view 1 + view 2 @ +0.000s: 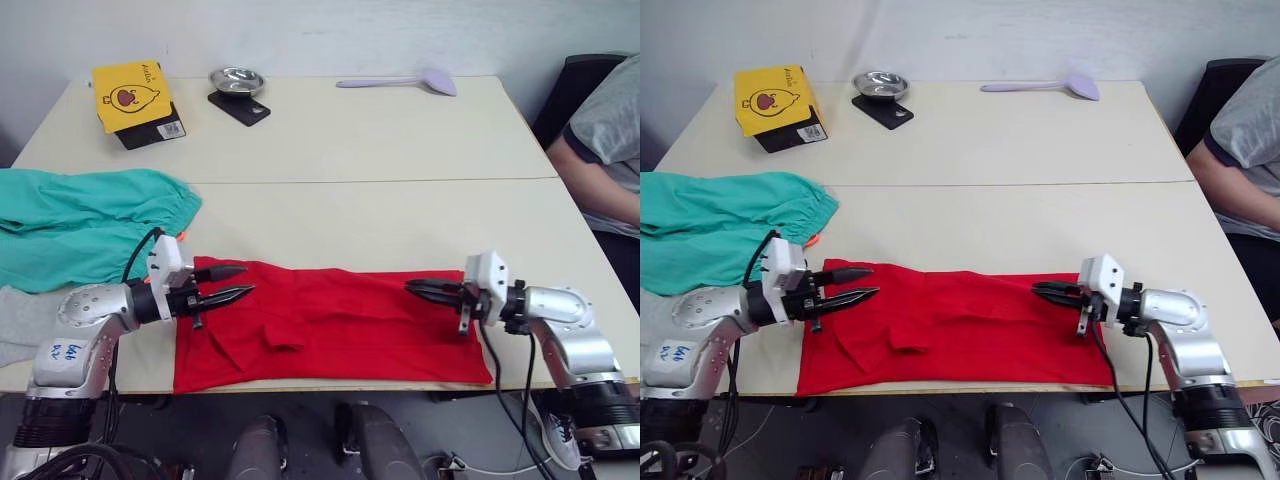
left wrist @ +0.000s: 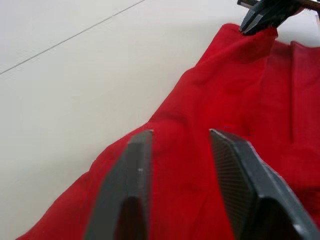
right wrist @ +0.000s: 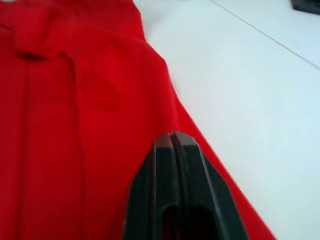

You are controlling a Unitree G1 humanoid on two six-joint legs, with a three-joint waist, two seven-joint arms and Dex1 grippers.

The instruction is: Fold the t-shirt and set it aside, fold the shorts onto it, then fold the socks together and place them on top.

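Flanking t-shirt (image 1: 340, 325), shorts (image 1: 85, 225), yellow box (image 1: 133, 100)

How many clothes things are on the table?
3. The red t-shirt lies along the near edge between the robot's hands. The teal shorts are at the robot's left. A grey sock lies just nearer than the shorts; a second sock may be hidden.

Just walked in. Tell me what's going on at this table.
A two-armed robot is folding a red t-shirt that lies partly folded along the near edge of the table. The left claw is open over the shirt's left end; the right claw is shut at its right end, apparently empty. Teal shorts and a grey sock wait at the left. A person sits at the right.
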